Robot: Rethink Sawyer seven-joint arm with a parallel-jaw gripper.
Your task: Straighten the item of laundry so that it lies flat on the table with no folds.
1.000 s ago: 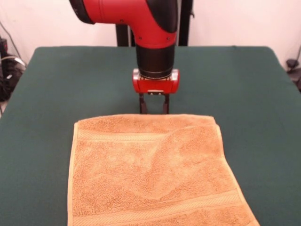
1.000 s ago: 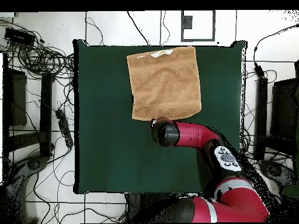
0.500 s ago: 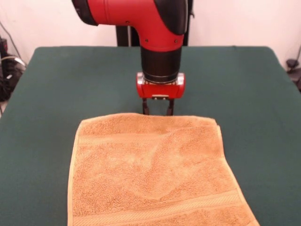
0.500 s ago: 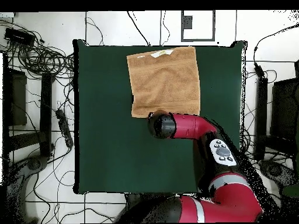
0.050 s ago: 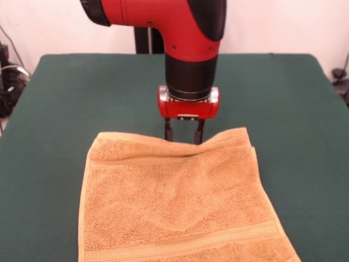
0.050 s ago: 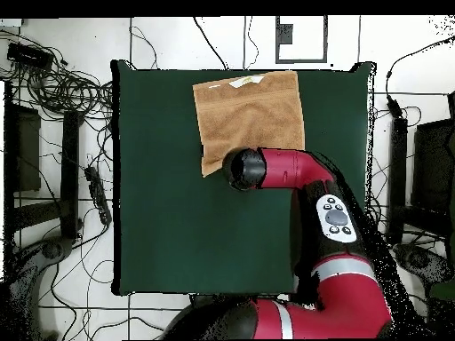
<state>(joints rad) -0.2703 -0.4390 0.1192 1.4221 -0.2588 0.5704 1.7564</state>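
Lying on the dark green cloth of the table (image 5: 65,93), the orange-tan terry hand towel (image 5: 174,202) spreads as a rough square of looped, nubbly pile, with a flatter woven border band running across it near the camera-side end and another close to the far hem. Most of it rests flat, though the far edge is raised: the hem lifts into a soft ridge that dips in the middle, just where the gripper (image 5: 184,137) meets it, and rises toward the right corner. Its two thin dark fingers (image 5: 168,131) stand a little apart and reach down to that hem with the cloth bunched between and in front of their tips; whether they truly pinch the fabric cannot be told. Above them sits a glossy red block under a black cylindrical wrist and the rounded red arm (image 5: 163,22). From overhead the towel (image 6: 249,111) occupies the table's (image 6: 178,222) upper middle, a white label (image 6: 242,81) at its top edge, and the arm's black end covers the towel's lower edge
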